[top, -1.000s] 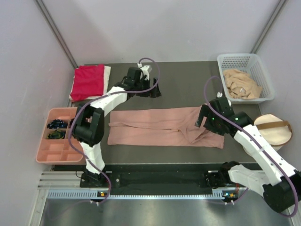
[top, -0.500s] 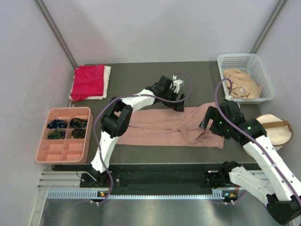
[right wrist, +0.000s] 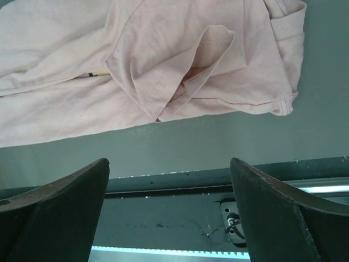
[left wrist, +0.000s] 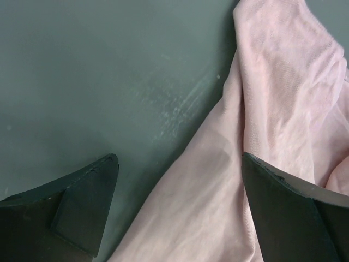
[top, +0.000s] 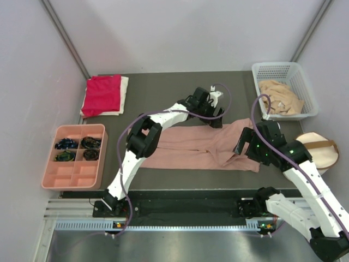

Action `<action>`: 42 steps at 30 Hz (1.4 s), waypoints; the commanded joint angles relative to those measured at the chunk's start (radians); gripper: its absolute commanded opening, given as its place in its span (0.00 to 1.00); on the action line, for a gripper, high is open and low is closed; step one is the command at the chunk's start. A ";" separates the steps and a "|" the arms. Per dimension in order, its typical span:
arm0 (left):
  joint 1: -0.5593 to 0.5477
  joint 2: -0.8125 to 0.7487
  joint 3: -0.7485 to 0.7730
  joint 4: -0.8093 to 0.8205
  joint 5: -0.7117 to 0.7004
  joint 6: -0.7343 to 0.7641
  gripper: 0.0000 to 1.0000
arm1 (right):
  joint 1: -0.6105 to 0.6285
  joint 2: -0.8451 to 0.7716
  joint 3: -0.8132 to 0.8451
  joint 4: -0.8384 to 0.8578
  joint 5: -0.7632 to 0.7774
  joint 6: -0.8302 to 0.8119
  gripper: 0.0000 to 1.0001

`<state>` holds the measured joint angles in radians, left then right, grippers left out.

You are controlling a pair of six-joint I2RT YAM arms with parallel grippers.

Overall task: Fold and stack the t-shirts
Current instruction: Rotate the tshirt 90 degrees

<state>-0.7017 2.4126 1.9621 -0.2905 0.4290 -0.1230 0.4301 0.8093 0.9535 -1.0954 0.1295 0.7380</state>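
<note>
Pink shirt (top: 185, 146) flat across mid-table, rumpled at the right end. Left gripper (top: 217, 121) above its far edge, jaws wide apart, empty. Right gripper (top: 242, 144) above the rumpled end's near side, jaws likewise spread, empty. Red shirt (top: 102, 94) folded on white shirt (top: 125, 87) at far left; tan shirt (top: 279, 97) in basket (top: 256, 68).

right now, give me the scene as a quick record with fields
pink t-shirt: laid out long in the centre, right end rumpled
left gripper: open, over the shirt's far edge, holding nothing
right gripper: open, above the shirt's right end, holding nothing
stack: red t-shirt on white t-shirt, far left corner
tan t-shirt: crumpled in white basket
other: compartment tray left, cream bag right
</note>
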 commanded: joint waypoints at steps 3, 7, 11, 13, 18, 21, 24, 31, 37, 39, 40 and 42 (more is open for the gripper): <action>-0.028 0.077 0.115 -0.010 0.024 0.013 0.99 | 0.010 -0.028 0.013 -0.024 0.005 0.001 0.92; -0.042 0.088 0.123 -0.022 0.031 0.017 0.99 | 0.012 -0.032 0.008 -0.026 0.010 0.003 0.92; -0.054 0.091 0.113 -0.039 0.039 0.028 0.96 | 0.012 -0.032 0.001 -0.021 0.007 0.004 0.92; -0.062 0.082 0.103 -0.048 0.037 0.042 0.94 | 0.010 -0.033 -0.004 -0.018 0.007 0.004 0.92; -0.078 0.063 0.049 -0.056 0.013 0.065 0.85 | 0.012 -0.033 -0.010 -0.012 0.007 0.004 0.92; -0.079 0.089 0.066 -0.085 -0.001 0.066 0.70 | 0.010 -0.033 -0.012 -0.014 0.007 0.004 0.92; -0.079 0.112 0.090 -0.101 0.001 0.060 0.42 | 0.012 -0.039 -0.012 -0.021 0.016 0.001 0.92; -0.079 0.126 0.098 -0.085 -0.018 0.043 0.00 | 0.012 -0.052 -0.036 -0.023 0.018 0.003 0.92; -0.062 0.155 0.162 -0.064 -0.082 -0.016 0.00 | 0.012 -0.058 -0.065 -0.004 -0.001 0.014 0.92; -0.045 0.183 0.196 -0.053 -0.113 -0.074 0.00 | 0.012 -0.059 -0.073 0.002 -0.007 0.017 0.92; -0.024 0.192 0.233 -0.050 -0.121 -0.102 0.00 | 0.012 -0.059 -0.078 0.003 -0.007 0.018 0.92; 0.008 0.224 0.268 -0.033 -0.122 -0.189 0.00 | 0.010 -0.061 -0.082 0.006 -0.011 0.021 0.92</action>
<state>-0.7616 2.5496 2.1517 -0.3393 0.3954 -0.1680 0.4301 0.7654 0.8776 -1.1168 0.1276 0.7444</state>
